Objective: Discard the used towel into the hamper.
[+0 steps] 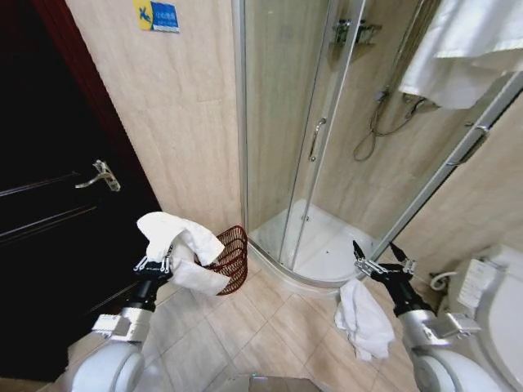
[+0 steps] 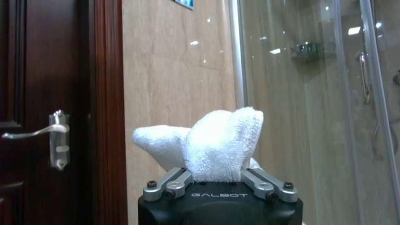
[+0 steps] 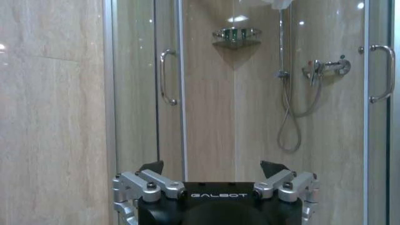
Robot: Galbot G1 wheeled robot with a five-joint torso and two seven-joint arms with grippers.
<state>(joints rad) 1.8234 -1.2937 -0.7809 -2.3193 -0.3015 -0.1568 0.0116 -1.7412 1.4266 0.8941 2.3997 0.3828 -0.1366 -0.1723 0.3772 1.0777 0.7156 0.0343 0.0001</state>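
While raised at lower left of the head view, left gripper (image 1: pixel 167 263) clamped on a crumpled white terry towel (image 1: pixel 181 245), which bulges above and below the jaws. Just beside it, to its right, small round dark red-brown openwork hamper (image 1: pixel 231 260) on the beige tiled floor (image 1: pixel 278 327), tucked against the beige tiled wall (image 1: pixel 188 122), near the curved glass shower enclosure (image 1: pixel 286 139). Open floor in front of hamper and between the arms. At lower right, right gripper (image 1: pixel 377 255) spread wide, holding nothing, above a second white crumpled cloth (image 1: pixel 364 322) lying on the floor. Dark wooden door with silver lever handle (image 1: pixel 100 175) at left edge. White toilet (image 1: pixel 490 310) at lower right corner. "GALBOT" readable on both wrist housings; blue-and-yellow wall sign (image 1: pixel 155 15) at top, text not legible.
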